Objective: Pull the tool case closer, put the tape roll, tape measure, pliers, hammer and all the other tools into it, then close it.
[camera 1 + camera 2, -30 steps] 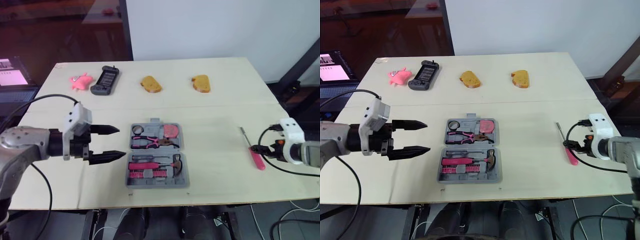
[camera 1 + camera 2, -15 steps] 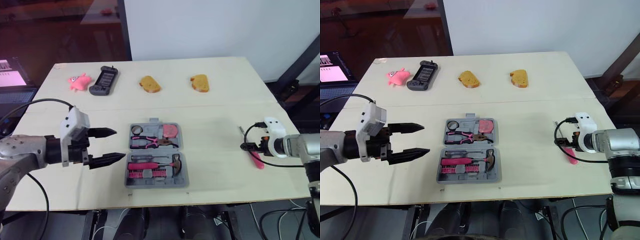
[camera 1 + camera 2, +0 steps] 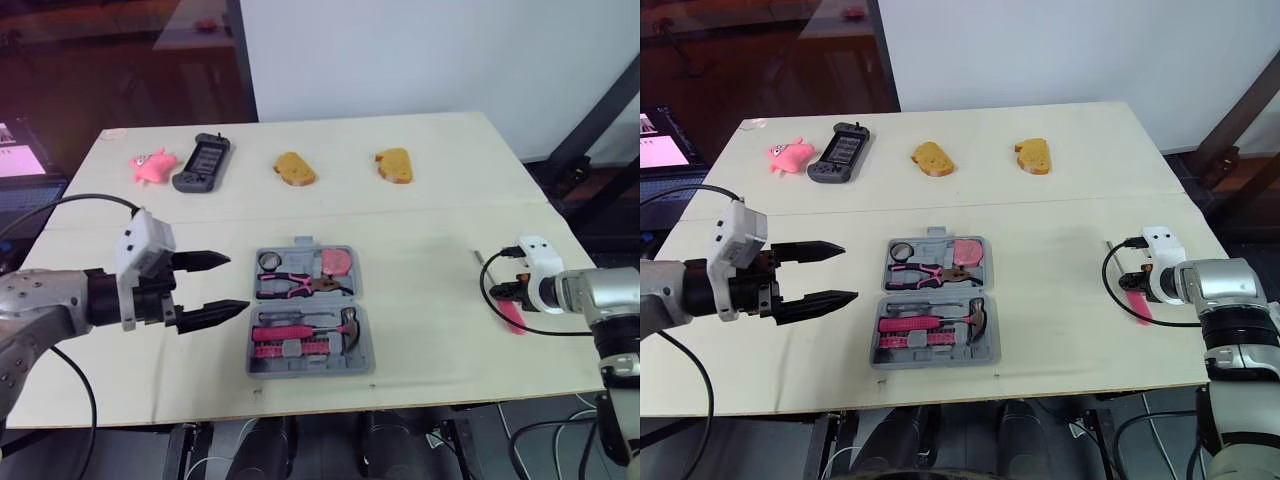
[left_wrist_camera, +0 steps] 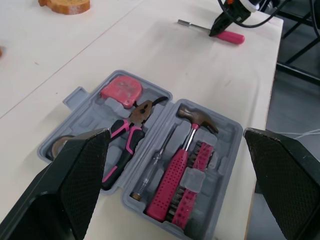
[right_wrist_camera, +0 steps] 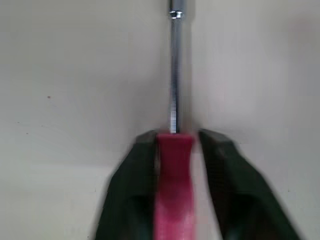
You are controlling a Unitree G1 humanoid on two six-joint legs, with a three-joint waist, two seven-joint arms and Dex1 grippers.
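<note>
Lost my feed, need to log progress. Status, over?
Left gripper open, hovering beside open tool case. Right gripper shut on pink screwdriver, lying on table right of case. Nothing between them.

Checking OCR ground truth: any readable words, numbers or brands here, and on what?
No text can be read.
Screen left of the table: lines of text, too small to read.
Black handheld device: markings blurred.
Tape measure in the tool case: no legible label.

Table (image 3: 430, 230) bearing tool case (image 3: 362, 360), screwdriver (image 3: 511, 314)
</note>
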